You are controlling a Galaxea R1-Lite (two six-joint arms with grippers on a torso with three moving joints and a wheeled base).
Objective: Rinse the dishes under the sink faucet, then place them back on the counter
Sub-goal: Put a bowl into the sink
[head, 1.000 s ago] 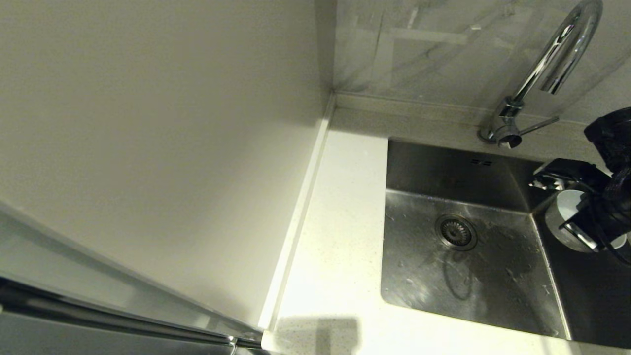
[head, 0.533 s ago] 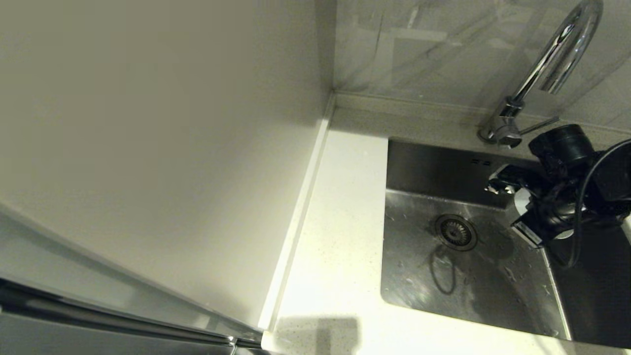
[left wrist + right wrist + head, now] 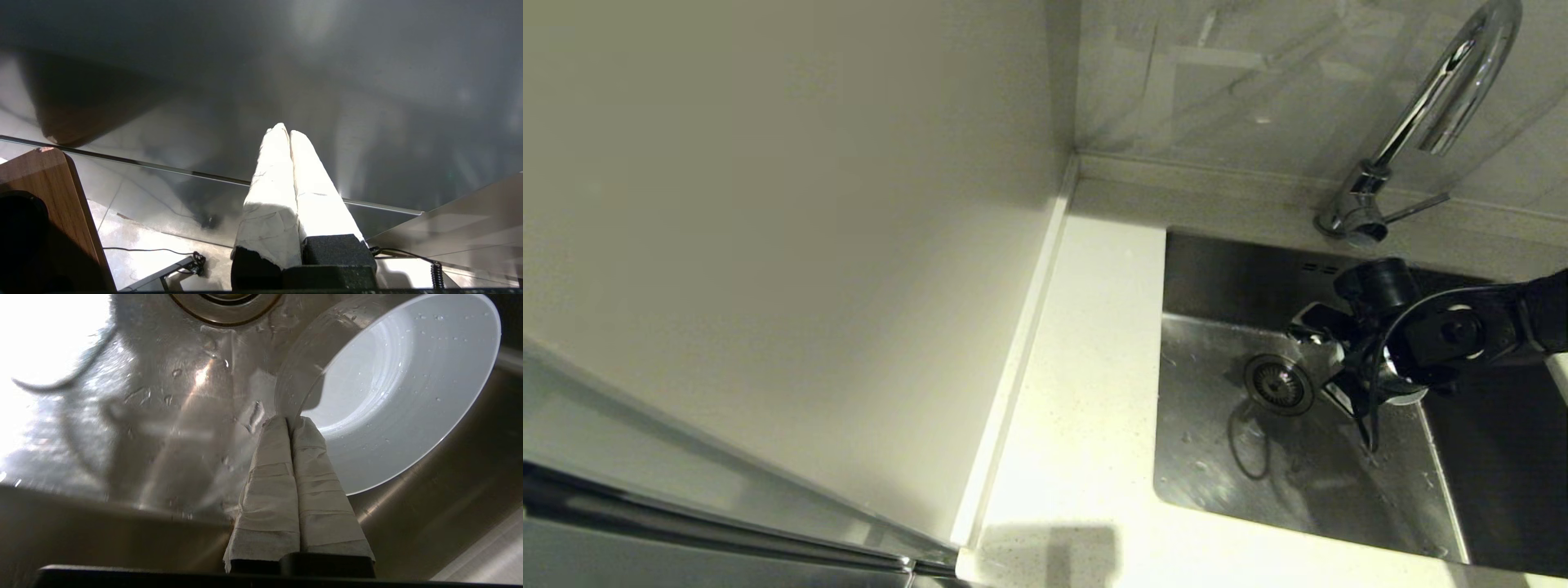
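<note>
My right gripper (image 3: 1327,359) hangs inside the steel sink (image 3: 1258,482), just right of the round drain strainer (image 3: 1278,384). It is shut on the rim of a pale round bowl (image 3: 400,388), which is tilted on its side with water drops inside. From the head the arm hides most of the bowl (image 3: 1406,395). The chrome gooseneck faucet (image 3: 1429,98) arches above at the back, and no stream shows from it. My left gripper (image 3: 286,131) is shut and empty, parked away from the sink. The plate and mug are out of view.
White speckled counter (image 3: 1086,367) runs along the sink's left side, with a raised edge strip (image 3: 1021,343) against the pale wall. The faucet's thin lever (image 3: 1417,206) points right. The sink floor (image 3: 171,416) is wet.
My right arm has carried the bowl leftward from the sink's right edge to a spot over the basin beside the drain, and lower. The left gripper has not visibly changed.
</note>
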